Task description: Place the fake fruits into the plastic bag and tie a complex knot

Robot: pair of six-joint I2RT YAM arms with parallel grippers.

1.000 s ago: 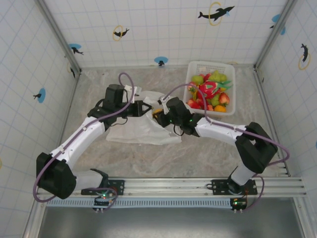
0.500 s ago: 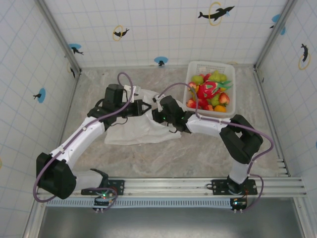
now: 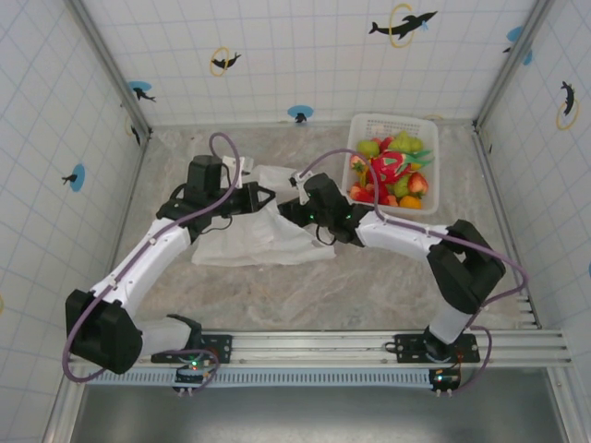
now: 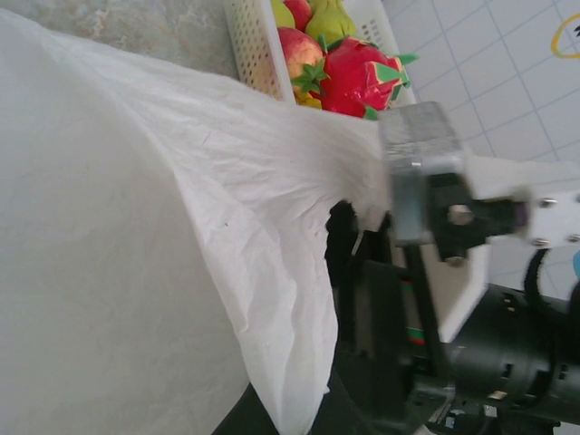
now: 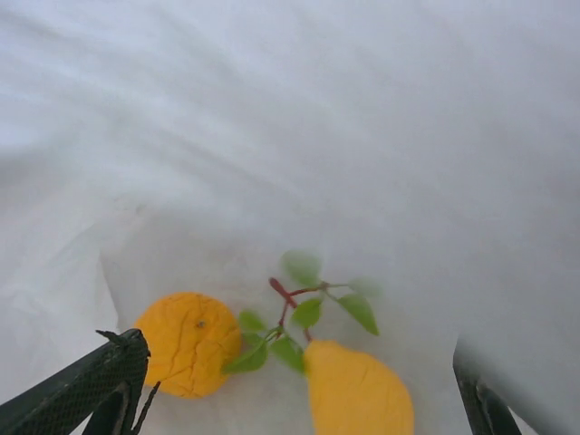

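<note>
Early loading: two orange-yellow fruits [image 5: 188, 343] inside plastic bag [image 3: 263, 235] left of basket [image 3: 362, 125], left hand [image 3: 266, 196] pinched on its rim, right hand [image 3: 286, 209] spread wide inside, remaining fruits [image 3: 388, 171] in basket, knot undone.

We're looking down at a beige marbled tabletop [image 3: 388, 295] that's sitting boxed in by white gridded walls [image 3: 305, 55] on three sides. We're seeing little dolphin stickers [image 3: 404, 23] dotting those walls, metal posts [image 3: 109, 65] running up the corners, and a slotted aluminium rail [image 3: 314, 346] lying along the near edge, all under soft even light.
</note>
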